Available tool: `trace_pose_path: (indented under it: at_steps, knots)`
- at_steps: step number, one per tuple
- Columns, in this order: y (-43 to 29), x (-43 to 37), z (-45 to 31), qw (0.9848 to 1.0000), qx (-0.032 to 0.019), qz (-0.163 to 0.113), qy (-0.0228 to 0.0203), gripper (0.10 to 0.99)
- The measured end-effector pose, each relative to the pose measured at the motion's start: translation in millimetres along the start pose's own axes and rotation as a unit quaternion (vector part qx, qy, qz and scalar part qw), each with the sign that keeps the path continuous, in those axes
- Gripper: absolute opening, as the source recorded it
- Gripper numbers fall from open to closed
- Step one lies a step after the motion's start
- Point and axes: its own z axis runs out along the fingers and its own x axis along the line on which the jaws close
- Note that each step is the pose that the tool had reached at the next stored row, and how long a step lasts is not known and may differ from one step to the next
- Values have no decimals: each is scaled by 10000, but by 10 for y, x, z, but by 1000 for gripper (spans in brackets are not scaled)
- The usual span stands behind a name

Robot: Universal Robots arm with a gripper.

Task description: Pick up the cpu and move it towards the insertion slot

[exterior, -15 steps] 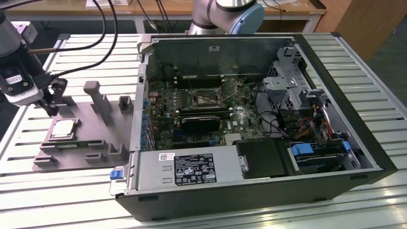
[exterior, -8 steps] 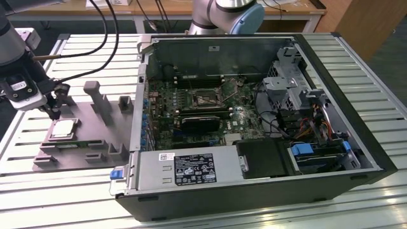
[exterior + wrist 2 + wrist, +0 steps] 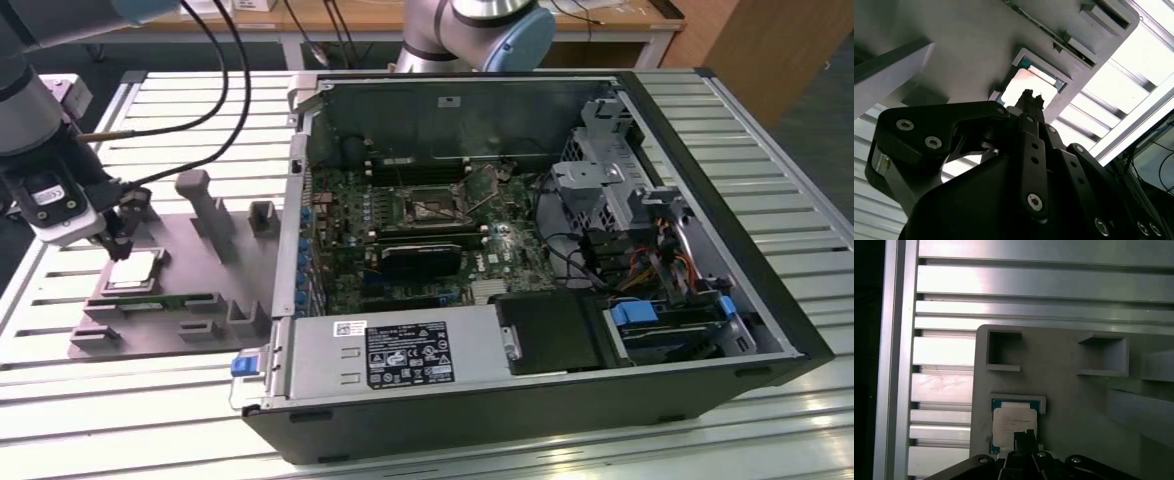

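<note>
Gripper [image 3: 1031, 97] links are closest in both wrist views. The black fingers are drawn together to a narrow tip with nothing between them. That tip hangs just over the tray [image 3: 1064, 385], above one edge of the cpu [image 3: 1013, 421].

The cpu lies flat in a square pocket of the tray, silver lid up, and has not been lifted. Whether the tip touches the lid, I cannot tell. A green stick [image 3: 158, 300] lies in another recess of the tray, near the cpu's pocket. The open case [image 3: 534, 410] stands just beside the tray, on the exterior view's right. The slot [image 3: 430, 207] sits inside the case, well apart from the tray.

Likely risks, as I judge them:
- Fingers this close together cannot span the chip. Pushed down as they are, they would press on the lid and grasp nothing.
- The tip is over an edge, not the middle. An off-centre hold could tilt the chip, so that it catches on the pocket rim or slips free.
- The chip is thin and smooth, which leaves little to hold. A weak grip could drop it on the tray or the slatted table [image 3: 134, 400].
- The case wall stands between tray and slot. A low carry could knock the chip against it.
</note>
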Motion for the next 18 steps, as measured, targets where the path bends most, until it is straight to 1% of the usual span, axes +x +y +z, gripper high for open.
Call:
trace_pose_path:
  at_steps: [6, 15, 18]
  knots:
    - [-3, 31, 98, 10000, 0, 0, 1, 102]
    - [-8, 55, 245, 10000, 0, 0, 0, 102]
    - [-9, 58, 256, 10000, 1, 0, 1, 102]
